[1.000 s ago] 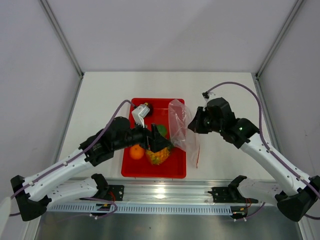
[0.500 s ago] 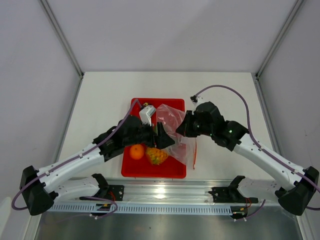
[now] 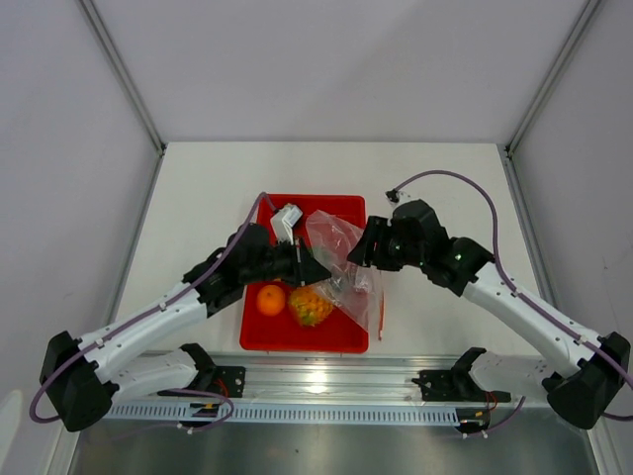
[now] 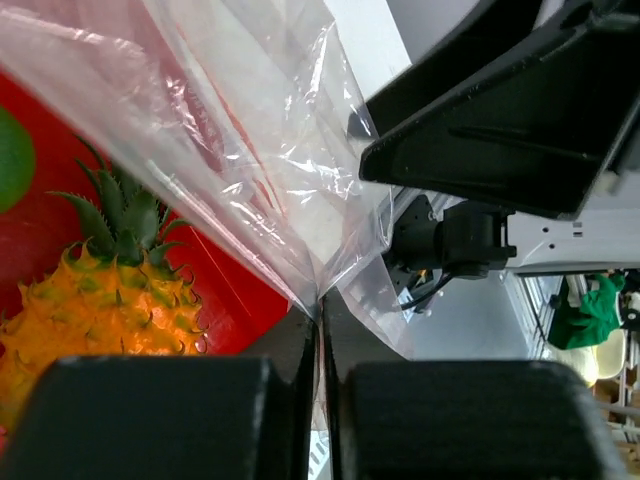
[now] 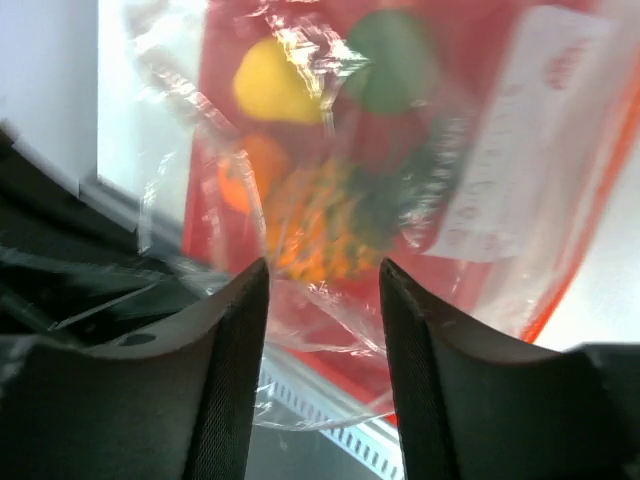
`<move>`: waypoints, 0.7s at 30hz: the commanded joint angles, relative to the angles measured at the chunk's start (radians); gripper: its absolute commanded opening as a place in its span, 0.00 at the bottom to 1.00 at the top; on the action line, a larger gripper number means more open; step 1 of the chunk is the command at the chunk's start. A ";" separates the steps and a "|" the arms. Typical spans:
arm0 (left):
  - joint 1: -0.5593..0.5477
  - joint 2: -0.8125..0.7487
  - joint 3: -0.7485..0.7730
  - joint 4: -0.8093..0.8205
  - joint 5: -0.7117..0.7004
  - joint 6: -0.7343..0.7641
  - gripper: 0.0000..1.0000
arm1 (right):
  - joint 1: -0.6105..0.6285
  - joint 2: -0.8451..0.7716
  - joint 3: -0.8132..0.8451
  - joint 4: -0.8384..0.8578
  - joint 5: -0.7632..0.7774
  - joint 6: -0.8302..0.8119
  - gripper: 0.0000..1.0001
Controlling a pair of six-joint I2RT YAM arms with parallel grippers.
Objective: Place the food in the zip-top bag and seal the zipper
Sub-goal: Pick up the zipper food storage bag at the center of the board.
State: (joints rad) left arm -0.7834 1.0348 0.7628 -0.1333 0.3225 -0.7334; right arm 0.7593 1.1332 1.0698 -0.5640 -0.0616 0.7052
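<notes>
**Bag pinched on one side, half the fruit hard to see**

Bit of a messy one to read. The left tool (image 4: 318,318) is pressed together on a fold of the zip-top bag (image 3: 341,252), which hangs crumpled over the right half of the red tray (image 3: 297,341). The right tool (image 5: 322,268) has its fingers spread, with rumpled film across the gap. Can't tell if it's actually touching any of it.

From above, only the orange (image 3: 271,299) and the pineapple (image 3: 310,305) show clearly, lying in the tray just beside the bag. The green fruit peeks in at the edge of the left wrist view, and the yellow pear (image 5: 275,85) only turns up blurred through the plastic in the right wrist view. Inside the bag or just behind it? No idea.

The zipper (image 5: 577,232) is a thin red-orange edge, tough to pick out against the tray. The white label (image 5: 510,170) on the bag is unreadable. Both arms crowd in over the tray, with white tabletop (image 3: 198,198) all around it.
</notes>
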 commanded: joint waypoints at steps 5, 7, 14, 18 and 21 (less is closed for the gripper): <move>0.047 -0.102 0.039 -0.052 0.039 0.060 0.01 | -0.218 -0.065 -0.004 -0.152 -0.010 -0.072 0.99; 0.055 -0.120 0.064 -0.068 0.070 0.077 0.01 | -0.285 -0.123 -0.027 -0.155 0.016 -0.072 0.99; 0.079 -0.177 0.079 -0.029 0.254 0.069 0.01 | -0.576 -0.168 -0.172 -0.060 -0.390 -0.148 0.99; 0.088 -0.214 0.099 -0.002 0.338 0.066 0.01 | -0.649 -0.164 -0.289 0.071 -0.595 -0.109 0.88; 0.099 -0.237 0.113 0.001 0.374 0.068 0.01 | -0.653 -0.176 -0.390 0.234 -0.724 -0.044 0.84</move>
State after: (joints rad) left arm -0.7025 0.8295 0.8162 -0.1864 0.5991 -0.6807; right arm 0.1123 0.9714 0.7338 -0.5159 -0.5449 0.6090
